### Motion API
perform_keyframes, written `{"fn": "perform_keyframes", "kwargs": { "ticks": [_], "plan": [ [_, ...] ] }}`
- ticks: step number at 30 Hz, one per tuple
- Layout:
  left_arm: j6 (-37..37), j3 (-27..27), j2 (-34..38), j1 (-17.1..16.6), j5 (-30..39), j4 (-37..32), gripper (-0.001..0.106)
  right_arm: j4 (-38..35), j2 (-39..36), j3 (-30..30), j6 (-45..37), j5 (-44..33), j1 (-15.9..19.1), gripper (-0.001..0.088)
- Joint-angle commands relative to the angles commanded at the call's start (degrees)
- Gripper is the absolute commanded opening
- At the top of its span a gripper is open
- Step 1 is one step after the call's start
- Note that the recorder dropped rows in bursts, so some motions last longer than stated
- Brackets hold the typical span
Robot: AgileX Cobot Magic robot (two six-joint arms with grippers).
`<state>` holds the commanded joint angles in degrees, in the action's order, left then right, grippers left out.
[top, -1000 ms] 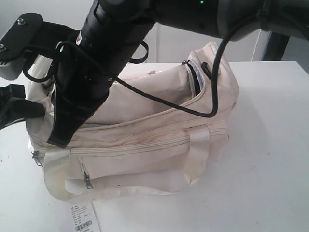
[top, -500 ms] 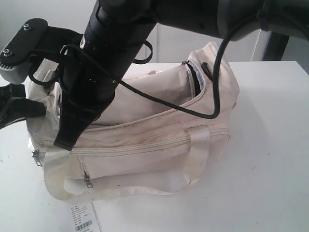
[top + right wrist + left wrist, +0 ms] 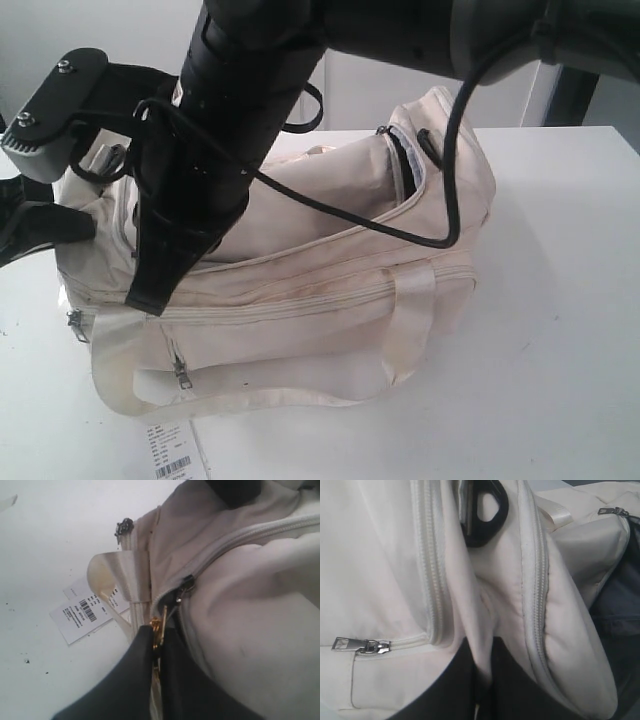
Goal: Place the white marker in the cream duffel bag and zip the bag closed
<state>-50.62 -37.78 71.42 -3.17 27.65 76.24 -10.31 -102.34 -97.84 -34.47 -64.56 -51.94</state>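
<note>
The right fingers [image 3: 132, 675] clamp the gold ring zip pull [image 3: 156, 627]; the left fingers [image 3: 445, 695] pinch the cream duffel bag [image 3: 330, 290] fabric. Draw straight along the bag's zip, fabric taut.

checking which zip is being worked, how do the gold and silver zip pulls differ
Colour: the gold zip pull is gold, the silver zip pull grey metal. Grip: the right end effector pinches the gold zip pull; the silver zip pull lies free. Both belong to the cream duffel bag.
</note>
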Motion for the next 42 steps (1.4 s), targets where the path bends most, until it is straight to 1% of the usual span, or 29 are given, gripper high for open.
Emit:
{"fn": "perform_keyframes", "kwargs": {
  "ticks": [7, 18, 27, 32, 37, 42],
  "plan": [
    [0.00, 0.00, 0.00, 0.00, -0.11, 0.00, 0.000, 0.78, 0.56, 0.00, 0.12, 0.00, 0.00, 0.0000],
    [-0.34, 0.00, 0.00, 0.00, -0.12, 0.00, 0.000, 2.86, 4.10, 0.00, 0.24, 3.04, 0.00, 0.0000],
    [-0.34, 0.00, 0.00, 0.00, -1.08, -0.35, 0.000, 3.12, 4.02, 0.00, 0.24, 0.81, 0.00, 0.0000],
    [-0.44, 0.00, 0.00, 0.00, -1.55, -0.40, 0.000, 4.77, 4.02, 0.00, 0.24, -2.03, 0.00, 0.0000],
    [-0.44, 0.00, 0.00, 0.00, -1.55, -0.40, 0.000, 7.52, 4.02, 0.00, 1.79, -2.80, 0.00, 0.0000],
    [-0.44, 0.00, 0.00, 0.00, -1.55, -0.40, 0.000, 7.74, 4.02, 0.00, 1.79, -3.48, 0.00, 0.0000]
  ]
}}
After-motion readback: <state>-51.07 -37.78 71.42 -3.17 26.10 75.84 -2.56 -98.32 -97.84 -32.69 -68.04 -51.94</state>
